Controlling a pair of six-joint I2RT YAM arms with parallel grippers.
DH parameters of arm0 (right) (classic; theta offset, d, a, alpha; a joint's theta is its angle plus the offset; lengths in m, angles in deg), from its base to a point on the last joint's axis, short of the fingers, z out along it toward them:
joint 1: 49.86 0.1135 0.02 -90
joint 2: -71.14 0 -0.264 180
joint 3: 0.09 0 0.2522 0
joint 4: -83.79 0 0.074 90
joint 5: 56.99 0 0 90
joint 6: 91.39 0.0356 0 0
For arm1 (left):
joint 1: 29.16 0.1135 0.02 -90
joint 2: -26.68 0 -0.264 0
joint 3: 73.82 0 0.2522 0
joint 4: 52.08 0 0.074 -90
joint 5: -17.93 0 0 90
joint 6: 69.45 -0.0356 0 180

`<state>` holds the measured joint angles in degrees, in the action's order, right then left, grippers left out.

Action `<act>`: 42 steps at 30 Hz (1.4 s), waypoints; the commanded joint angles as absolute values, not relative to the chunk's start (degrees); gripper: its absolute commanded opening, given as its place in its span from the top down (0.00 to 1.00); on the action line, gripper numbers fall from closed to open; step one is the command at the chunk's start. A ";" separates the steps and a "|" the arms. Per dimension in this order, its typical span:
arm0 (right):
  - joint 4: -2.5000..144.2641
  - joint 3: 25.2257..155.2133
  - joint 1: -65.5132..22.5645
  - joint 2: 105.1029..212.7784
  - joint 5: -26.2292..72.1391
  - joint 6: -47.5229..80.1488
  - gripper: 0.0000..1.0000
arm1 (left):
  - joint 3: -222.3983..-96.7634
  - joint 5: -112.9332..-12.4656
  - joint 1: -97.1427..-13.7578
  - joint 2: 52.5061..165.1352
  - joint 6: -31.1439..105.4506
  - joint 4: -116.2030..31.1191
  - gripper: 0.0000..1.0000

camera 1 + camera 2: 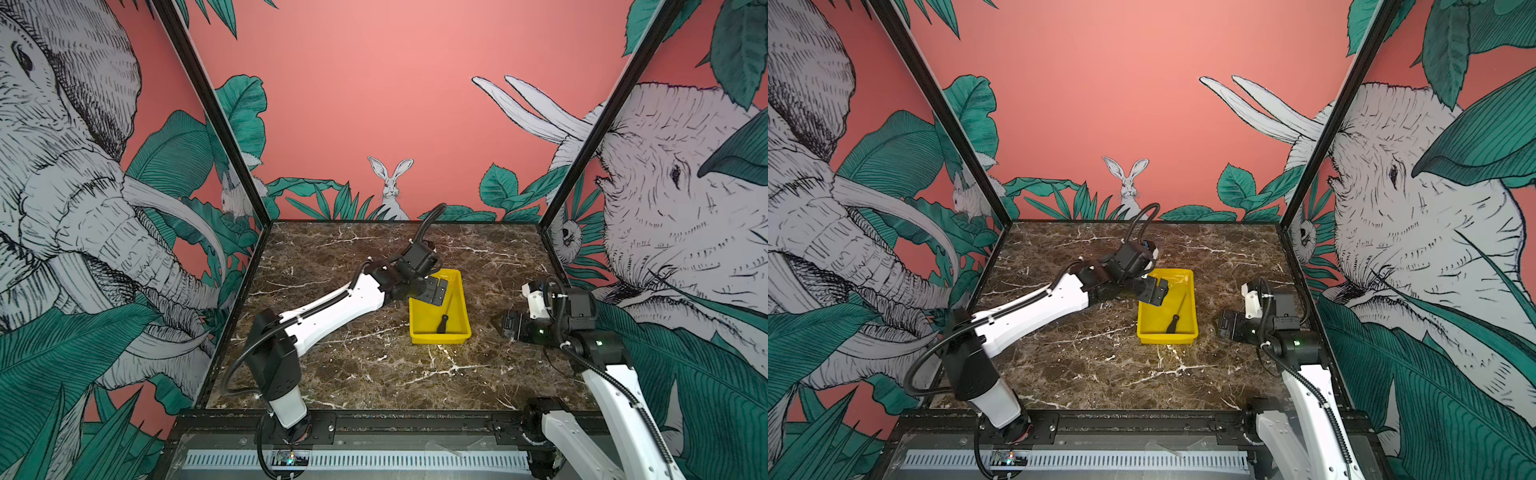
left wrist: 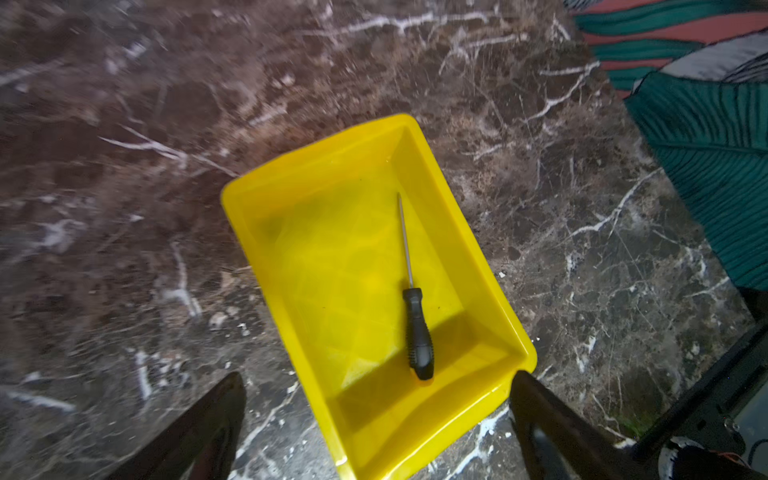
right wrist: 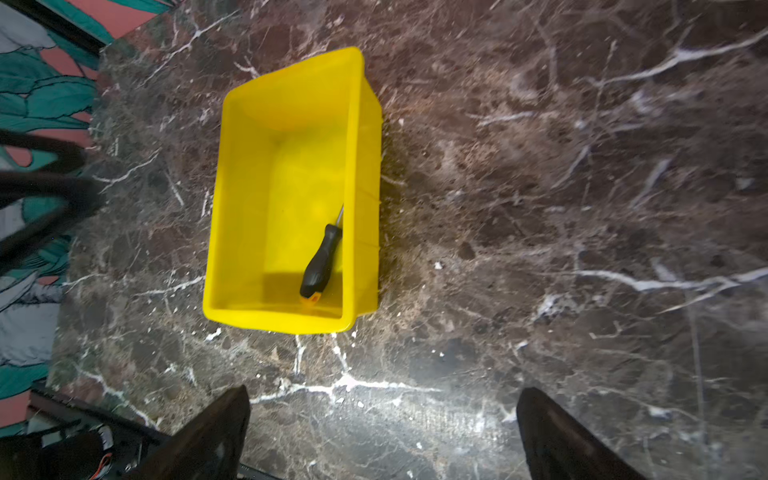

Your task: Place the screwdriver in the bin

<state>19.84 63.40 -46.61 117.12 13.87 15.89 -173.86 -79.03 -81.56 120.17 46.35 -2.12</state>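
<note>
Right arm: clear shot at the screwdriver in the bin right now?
Probably yes. The right gripper sits open beside the bin, nothing between them; the screwdriver lies uncovered on its floor toward the near end, and the left gripper hovers over the far end only.

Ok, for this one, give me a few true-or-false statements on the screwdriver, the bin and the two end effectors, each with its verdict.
1. The screwdriver lies inside the bin. True.
2. The left end effector is shut on the screwdriver. False: it is open and empty, above the bin's far end.
3. In both top views the screwdriver's handle is at the bin's near end. True.
4. The right end effector hangs over the bin. False: it is open, beside the bin, over the bare table.
</note>
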 commanded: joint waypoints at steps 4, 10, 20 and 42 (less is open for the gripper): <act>28.99 65.53 -46.53 126.44 24.48 13.80 0.01 | -161.95 -83.88 -74.98 109.49 46.52 2.50 0.01; 37.40 64.94 -45.71 137.38 28.72 11.34 0.01 | -151.88 -83.54 -66.15 105.08 46.32 3.54 0.01; 46.43 66.05 -39.09 152.53 30.63 12.07 0.00 | -145.61 -80.72 -64.14 108.60 47.81 -1.43 0.01; 52.66 67.53 -30.05 160.38 31.42 16.63 0.00 | -148.14 -77.55 -63.91 119.55 47.77 -6.20 0.01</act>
